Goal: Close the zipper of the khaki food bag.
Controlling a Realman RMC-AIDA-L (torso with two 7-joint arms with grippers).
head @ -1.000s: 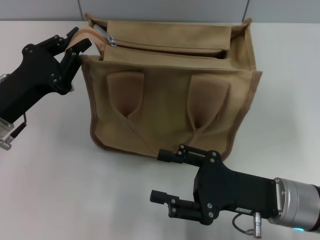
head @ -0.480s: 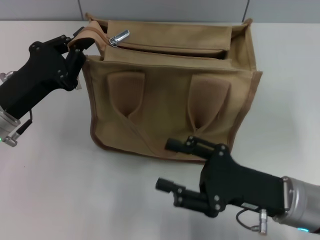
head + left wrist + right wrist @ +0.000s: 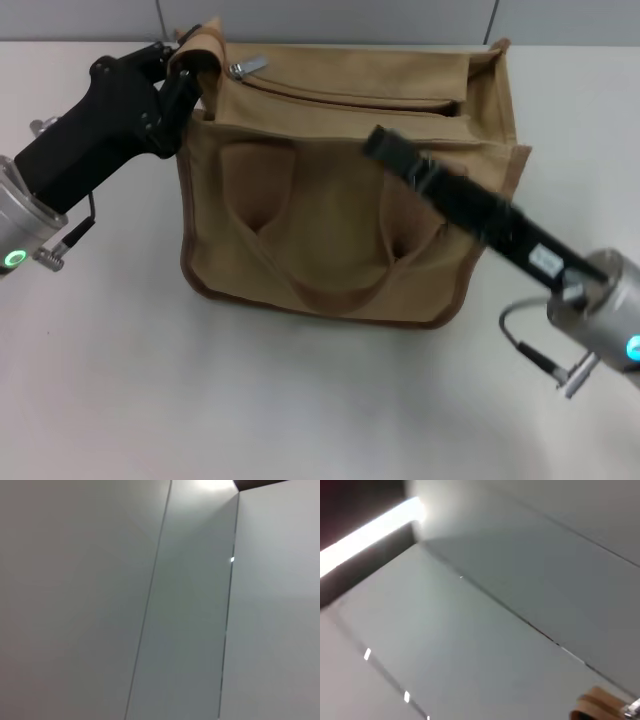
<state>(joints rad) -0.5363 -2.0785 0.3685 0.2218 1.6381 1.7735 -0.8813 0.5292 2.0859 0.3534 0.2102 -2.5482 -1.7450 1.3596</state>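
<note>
The khaki food bag (image 3: 330,230) stands upright in the middle of the table. Its zipper (image 3: 350,88) runs along the top, and the silver pull tab (image 3: 247,67) lies at the left end. My left gripper (image 3: 185,60) is shut on the tan fabric tab at the bag's top left corner and holds it raised. My right gripper (image 3: 385,148) is lifted in front of the bag's upper front, right of centre, and is seen edge-on. The right wrist view shows a bit of tan fabric (image 3: 592,706) and a silver glint (image 3: 632,709) at its edge. The left wrist view shows only wall panels.
The white table (image 3: 150,400) spreads around the bag. A grey panelled wall (image 3: 330,18) runs behind it. One bag handle (image 3: 335,293) hangs down the front face. My right arm's body (image 3: 600,310) stands at the right front.
My right arm has swung up from the table in front of the bag to its upper front. My left gripper has lifted the bag's corner up and to the right.
</note>
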